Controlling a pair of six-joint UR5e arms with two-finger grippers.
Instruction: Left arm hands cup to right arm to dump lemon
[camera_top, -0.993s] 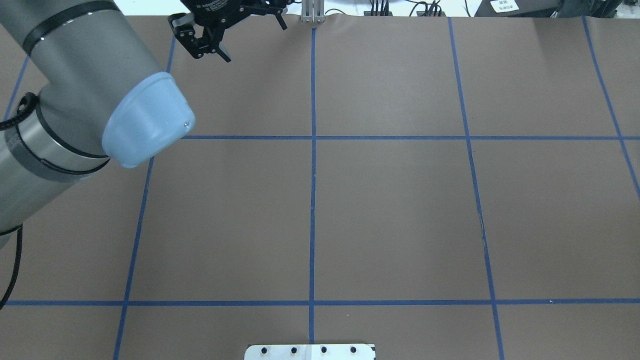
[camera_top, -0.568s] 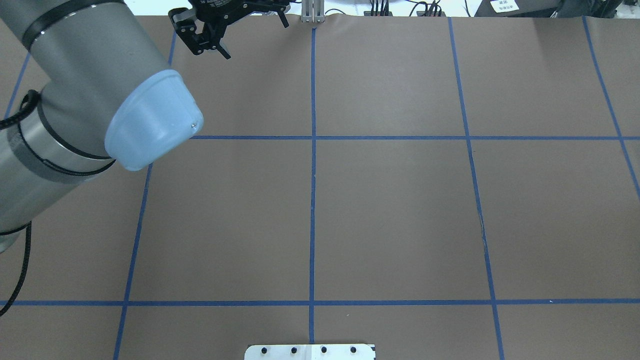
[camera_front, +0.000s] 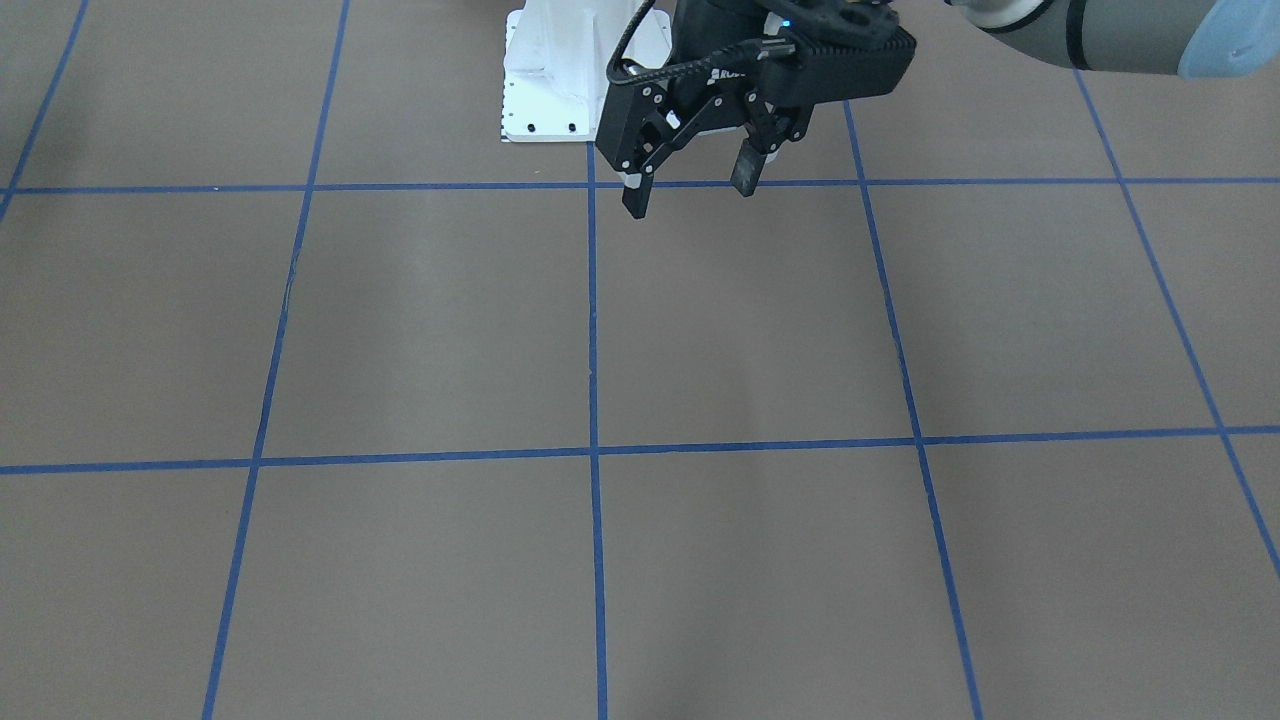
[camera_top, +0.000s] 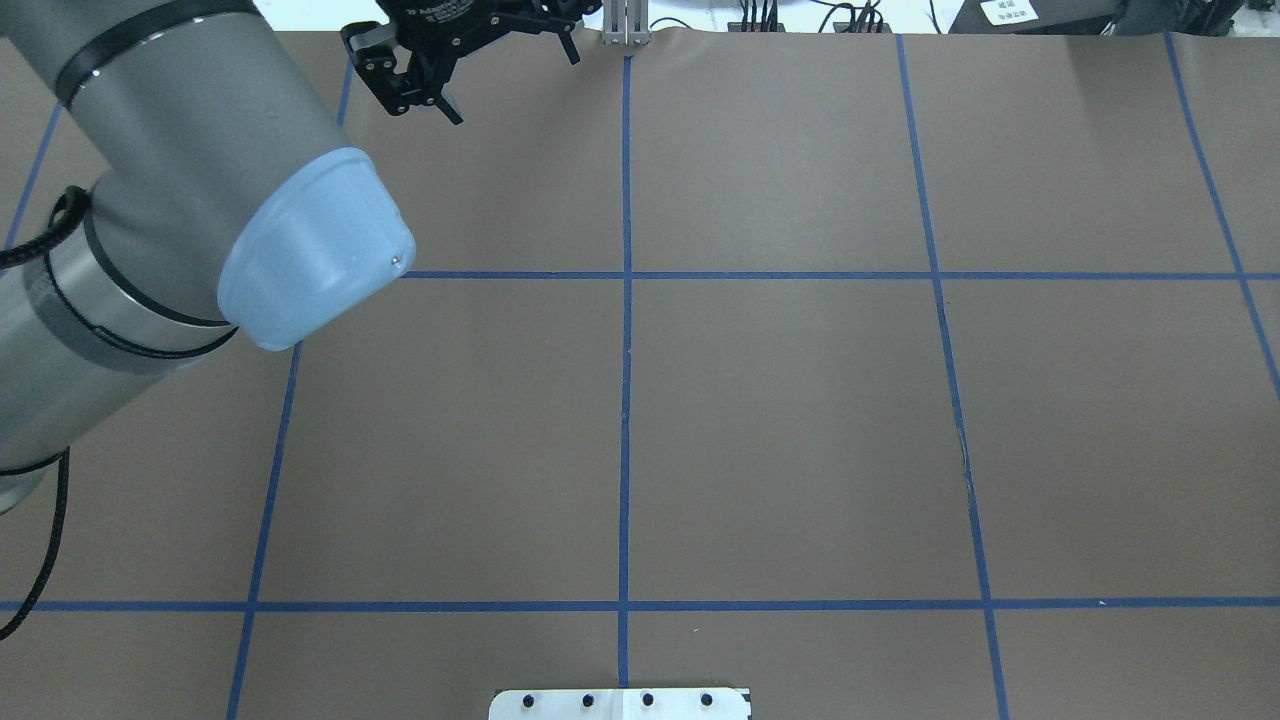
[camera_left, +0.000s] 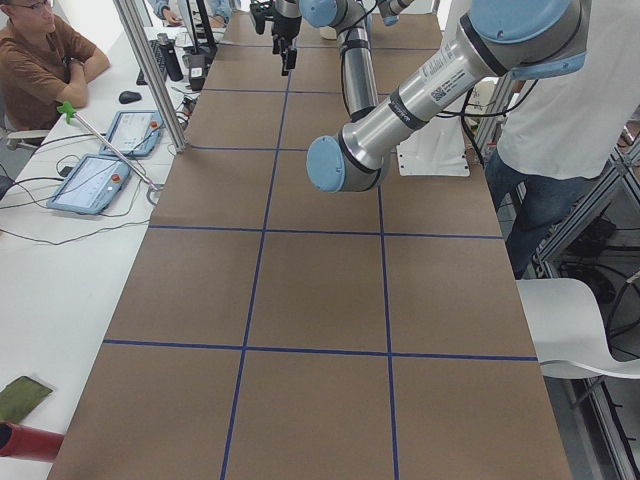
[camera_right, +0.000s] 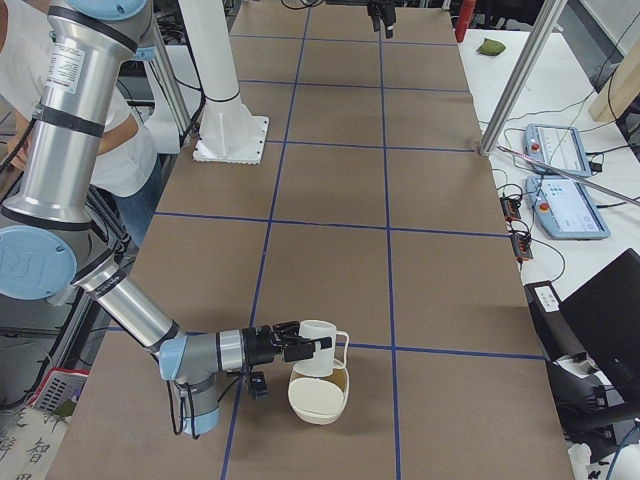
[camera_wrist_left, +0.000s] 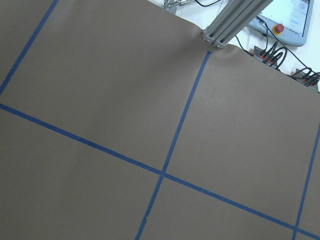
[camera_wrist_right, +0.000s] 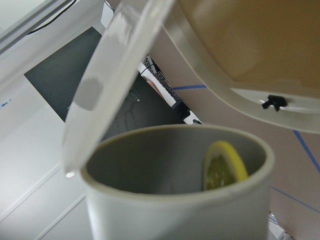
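Shifted slightly, left pincer (camera_front: 690, 195) hangs spread; right pincer (camera_right: 312, 347), grip untellable, by one cup (camera_wrist_right: 175, 210) holding one lemon (camera_wrist_right: 224, 170)

The left arm (camera_top: 150, 130) is silver-grey, with pale blue joint cap (camera_top: 310, 255), black cable (camera_top: 56, 500) and black tool (camera_front: 690, 195).

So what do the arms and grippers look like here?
Both arms are silver-grey tubes with light-blue joint caps: left arm, right arm. The left gripper is black, two-fingered, with white lettering and a black cable. The right gripper is black too.
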